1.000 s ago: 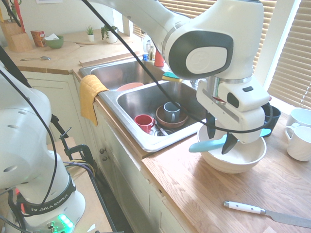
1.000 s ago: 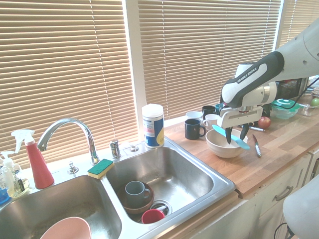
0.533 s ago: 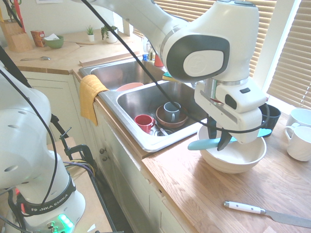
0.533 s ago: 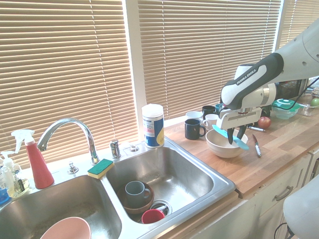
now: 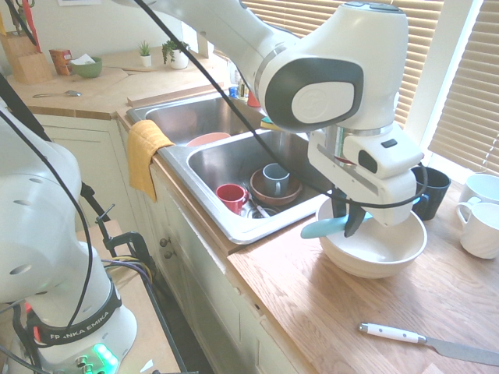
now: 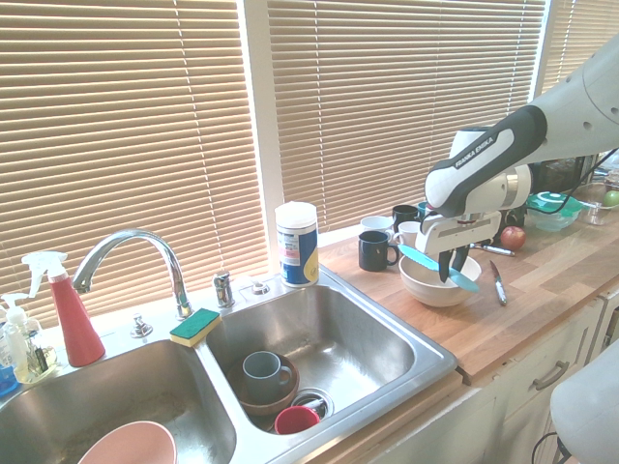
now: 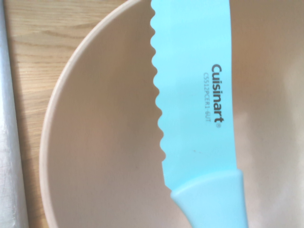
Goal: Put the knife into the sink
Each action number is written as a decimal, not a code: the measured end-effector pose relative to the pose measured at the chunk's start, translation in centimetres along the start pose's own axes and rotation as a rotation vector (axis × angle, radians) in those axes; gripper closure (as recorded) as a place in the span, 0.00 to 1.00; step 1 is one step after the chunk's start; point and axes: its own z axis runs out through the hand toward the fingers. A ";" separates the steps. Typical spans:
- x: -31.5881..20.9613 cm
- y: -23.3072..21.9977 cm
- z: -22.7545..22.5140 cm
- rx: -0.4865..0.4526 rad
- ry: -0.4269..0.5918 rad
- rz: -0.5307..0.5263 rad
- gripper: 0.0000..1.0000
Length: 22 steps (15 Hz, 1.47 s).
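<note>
**Knife gripped over the bowl, sink off at ten o'clock**

Gripper (image 5: 348, 226) points straight down, fingers clamped on the knife (image 5: 321, 227) near its middle. The knife lies roughly level across the white bowl (image 5: 374, 248), apparently just above the rim. Long axis runs nine to three in the first exterior view, one end poking past the bowl toward the sink (image 5: 234, 160).

The near basin lies at about ten o'clock from the gripper in that view, beyond a strip of wooden counter (image 5: 327, 304). Judged: carry goes that way.

Knife: turquoise blade set in a separate turquoise handle, serrated edge, "Cuisinart" printed on the blade (image 7: 194, 95), handle slightly thicker.
</note>
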 end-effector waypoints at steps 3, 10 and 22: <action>0.5 -0.7 -2.1 0.025 0.024 -0.001 1.00; -6.7 -7.8 -9.0 0.071 0.068 -0.147 1.00; -20.6 -17.4 3.7 0.013 0.007 -0.408 1.00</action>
